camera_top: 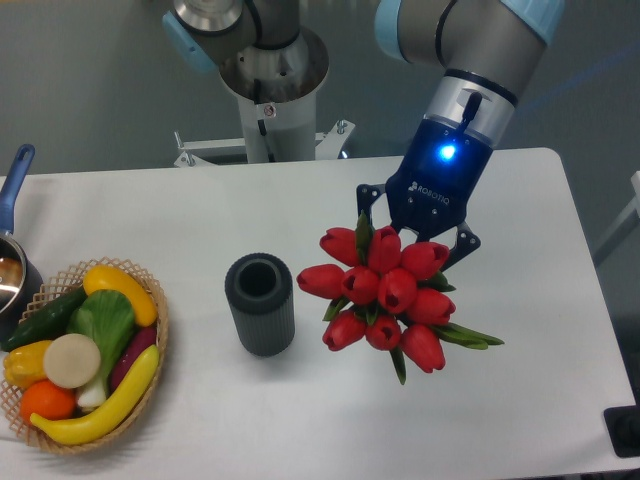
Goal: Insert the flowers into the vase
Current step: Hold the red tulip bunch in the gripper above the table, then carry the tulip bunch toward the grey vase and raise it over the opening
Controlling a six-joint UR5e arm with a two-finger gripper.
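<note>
The flowers (385, 295), a bunch of red tulip buds with green leaves, hang in the air right of the table's middle, buds facing the camera. My gripper (415, 240) is behind and above the bunch and is shut on its stems; the fingertips are hidden by the buds. The vase (260, 303), a dark grey ribbed cylinder with an open round mouth, stands upright on the table about a hand's width left of the flowers, apart from them.
A wicker basket (156, 300) of fruit and vegetables sits at the front left. A blue-handled metal pot (14, 268) is at the left edge. The robot base (270, 90) stands behind the table.
</note>
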